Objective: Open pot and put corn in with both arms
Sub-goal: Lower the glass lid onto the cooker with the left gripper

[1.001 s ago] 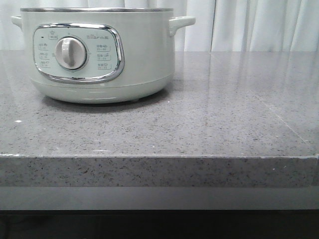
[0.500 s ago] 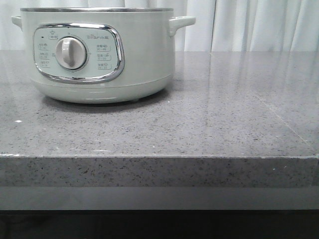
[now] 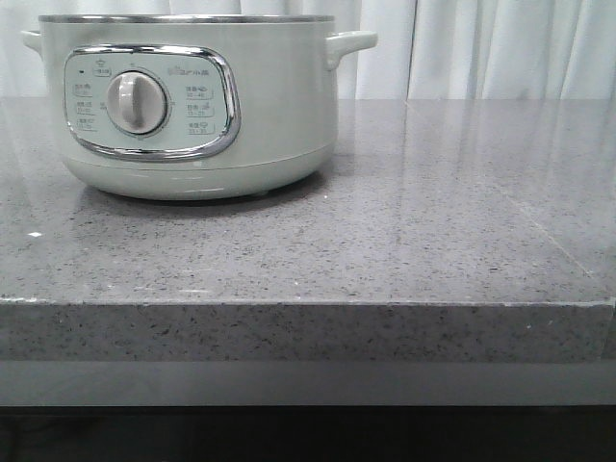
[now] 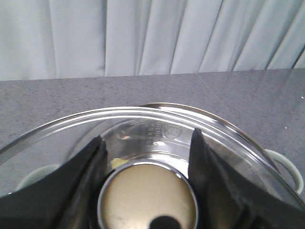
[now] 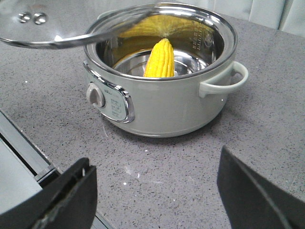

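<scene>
The pale-green pot (image 3: 192,115) stands at the back left of the grey counter; neither gripper shows in the front view. In the right wrist view the pot (image 5: 162,109) is open, and the yellow corn (image 5: 159,59) leans upright inside its steel bowl. The glass lid (image 5: 57,28) hangs tilted above the pot's rim on the dial side. My left gripper (image 4: 147,138) is shut on the lid's round knob (image 4: 147,195), one finger on each side. The lid glass (image 4: 228,143) spreads below it. My right gripper (image 5: 155,162) is open and empty above the counter, short of the pot.
The speckled grey counter (image 3: 433,231) stretches to the right of the pot, its front edge (image 3: 308,332) near the robot. White curtains (image 3: 500,48) hang behind. The pot's side handle (image 5: 224,81) sticks out toward the right gripper's side.
</scene>
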Controlling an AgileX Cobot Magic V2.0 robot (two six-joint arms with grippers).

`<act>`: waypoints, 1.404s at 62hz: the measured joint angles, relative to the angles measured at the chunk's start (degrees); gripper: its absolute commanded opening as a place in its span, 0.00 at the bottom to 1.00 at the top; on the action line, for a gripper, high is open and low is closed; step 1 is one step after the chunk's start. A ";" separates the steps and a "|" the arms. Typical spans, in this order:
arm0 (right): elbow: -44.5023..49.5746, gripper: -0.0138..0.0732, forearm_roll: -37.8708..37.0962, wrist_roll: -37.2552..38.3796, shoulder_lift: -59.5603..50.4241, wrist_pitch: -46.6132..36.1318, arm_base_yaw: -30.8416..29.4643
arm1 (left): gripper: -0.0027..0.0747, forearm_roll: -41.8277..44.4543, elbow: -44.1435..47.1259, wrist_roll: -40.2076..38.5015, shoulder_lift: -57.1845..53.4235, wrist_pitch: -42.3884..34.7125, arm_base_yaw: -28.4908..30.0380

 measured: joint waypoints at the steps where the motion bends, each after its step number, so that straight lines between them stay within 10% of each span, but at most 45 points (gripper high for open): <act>1: 0.00 0.78 0.00 0.00 0.00 0.00 0.00 | 0.25 0.00 -0.38 0.00 0.57 0.00 -0.47; 74: 0.00 0.78 0.10 0.00 0.00 0.00 0.00 | 0.25 -0.23 -13.85 0.22 21.22 -4.16 -4.89; 87: 0.00 0.78 0.10 0.00 0.00 0.00 0.00 | 0.57 -0.12 -13.94 0.42 21.22 -3.61 -4.89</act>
